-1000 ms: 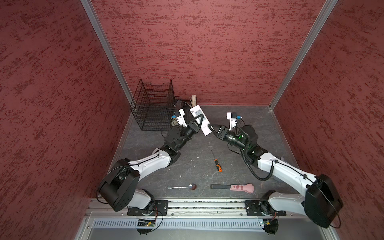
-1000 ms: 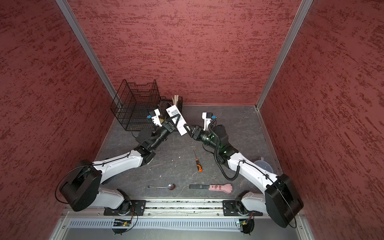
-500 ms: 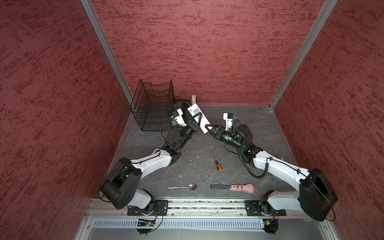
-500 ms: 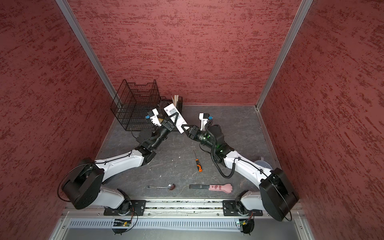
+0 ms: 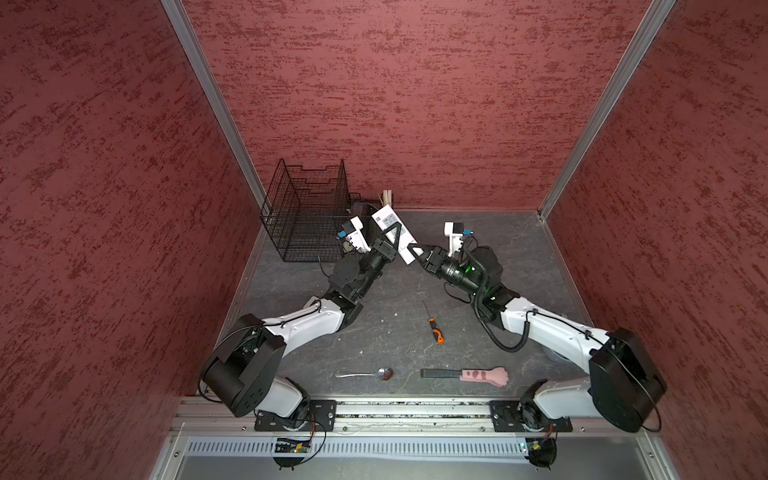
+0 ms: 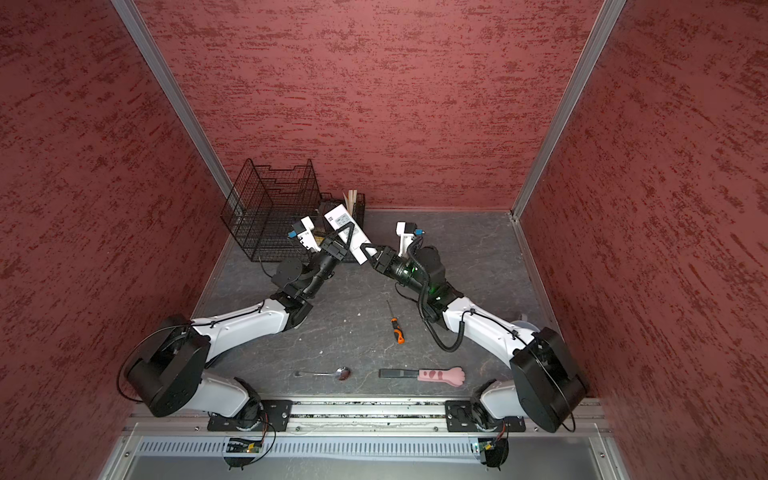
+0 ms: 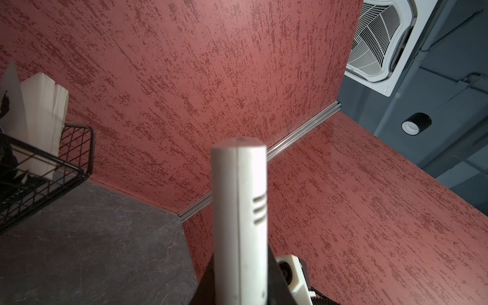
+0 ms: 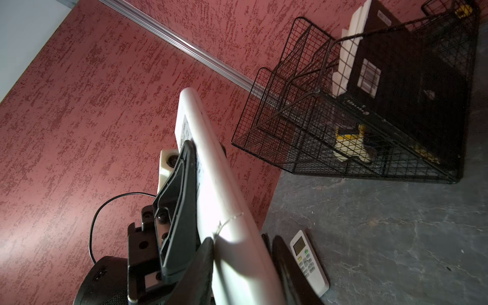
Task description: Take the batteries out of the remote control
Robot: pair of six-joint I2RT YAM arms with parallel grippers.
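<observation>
1. Clamping the remote control (image 5: 387,219) about halfway along its length, the left fingers (image 8: 179,211) are shut on it. One flat black pad lies along its printed face. The remote hangs in the air above the grey surface (image 5: 395,328), just in front of the black wire rack (image 5: 309,216).
2. It is a long, slim white slab with rounded ends. In both top views its upper half carries grey markings (image 6: 338,217). The left wrist view shows it end-on, with three short slots cut into one narrow side (image 7: 239,211).
3. Whether batteries sit inside cannot be told from any view.
4. The right fingers (image 5: 417,250) stand at the remote's lower end, one on each side of it. In the right wrist view one dark finger (image 8: 203,266) lies against a broad face and the other sits just beside the opposite face. The gap between them is narrow, but I cannot tell whether they press on the casing.
5. The long axis is tilted. The upper end points toward the back wall and the rack, and the lower end slopes down toward the right fingers. In both top views it runs diagonally from upper left to lower right.
6. A second remote (image 8: 309,261), small and white with a screen and buttons, lies face up on the surface near the held one. An orange-handled screwdriver (image 5: 434,328) lies well apart, nearer the front.
</observation>
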